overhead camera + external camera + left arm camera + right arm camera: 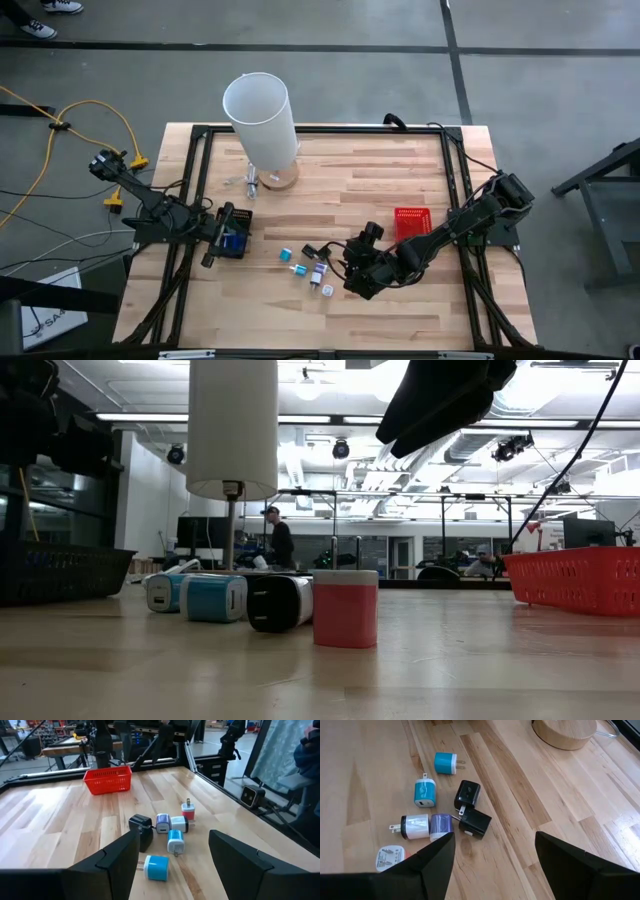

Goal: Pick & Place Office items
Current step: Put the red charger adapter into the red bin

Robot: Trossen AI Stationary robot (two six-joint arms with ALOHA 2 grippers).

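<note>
Wooden bench (380, 180), two arms in from either side.

Left gripper (172, 862) hovers low over the left part of the bench, fingers (112, 862) spread wide, nothing between them. In the high view it sits over a dark tray (236, 240) with something blue in it.

Right gripper (492, 857) hangs over the bench middle, right of the item cluster, fingers (572, 857) wide apart and empty.

Office items, all small plug-style chargers, lie loose on the bench between the two grippers:
- teal charger (445, 762), farthest from the right gripper, prongs out
- blue-and-white charger (424, 792) just beside it
- two black chargers (467, 795) (475, 822), touching
- white charger (415, 827) against a purple-faced one (440, 825)
- red-based charger (188, 811) with white top, standing apart at the cluster's edge

Red mesh basket (412, 223) stands right of the cluster, by the right arm. It is empty.

Tall white cylinder (262, 120) on a round wooden base (565, 732), far side of the bench.

A person (282, 540) stands in the room beyond.
</note>
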